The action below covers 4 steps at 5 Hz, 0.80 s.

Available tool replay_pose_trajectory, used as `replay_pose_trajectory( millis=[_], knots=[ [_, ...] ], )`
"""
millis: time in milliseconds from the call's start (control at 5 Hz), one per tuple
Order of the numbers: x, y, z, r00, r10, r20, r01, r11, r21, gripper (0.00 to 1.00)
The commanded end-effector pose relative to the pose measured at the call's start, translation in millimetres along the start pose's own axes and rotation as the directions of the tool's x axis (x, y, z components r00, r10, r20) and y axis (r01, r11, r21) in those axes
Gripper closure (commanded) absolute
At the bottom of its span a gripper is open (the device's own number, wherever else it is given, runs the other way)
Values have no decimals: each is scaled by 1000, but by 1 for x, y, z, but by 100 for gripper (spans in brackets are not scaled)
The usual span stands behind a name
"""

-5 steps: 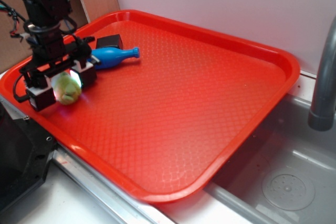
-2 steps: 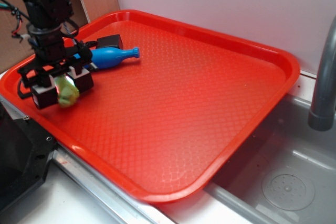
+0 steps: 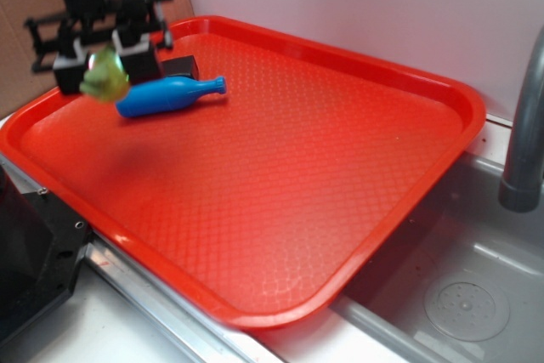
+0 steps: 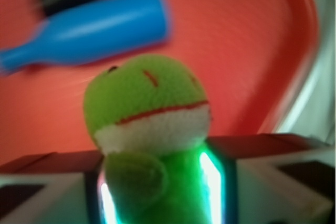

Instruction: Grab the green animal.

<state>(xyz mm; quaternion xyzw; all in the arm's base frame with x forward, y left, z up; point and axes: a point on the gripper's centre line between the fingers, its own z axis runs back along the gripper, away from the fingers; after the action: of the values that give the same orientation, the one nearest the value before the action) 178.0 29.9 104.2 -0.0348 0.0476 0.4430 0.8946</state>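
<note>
Above the red tray [image 3: 357, 210], pincer [image 3: 104, 47] clamped on green animal [image 4: 149, 124], toy's head protruding past fingertips

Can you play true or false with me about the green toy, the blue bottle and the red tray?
1. The gripper is holding the green toy. True.
2. The green toy is lying flat on the red tray. False: it hangs in the air above the tray, and the wrist view shows it squeezed between the fingers.
3. The blue bottle is standing upright. False: it lies on its side on the tray.
4. A small black block sits on the tray right behind the bottle. True.
5. The bottle is in the sink. False: it is on the tray; the sink is beside the tray.
</note>
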Motion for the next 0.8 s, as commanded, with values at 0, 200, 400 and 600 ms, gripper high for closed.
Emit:
replay_pose_trajectory(
  millis=[0, 200, 400, 600],
  knots=[
    [-15, -16, 64, 923, -381, 47, 382, 924, -9, 100],
    [-26, -26, 80, 886, -459, 69, 458, 889, 19, 100],
    [-37, -30, 92, 855, -509, 99, 509, 860, 22, 100],
    [-41, -29, 93, 857, -498, 131, 499, 866, 24, 100]
  ],
)
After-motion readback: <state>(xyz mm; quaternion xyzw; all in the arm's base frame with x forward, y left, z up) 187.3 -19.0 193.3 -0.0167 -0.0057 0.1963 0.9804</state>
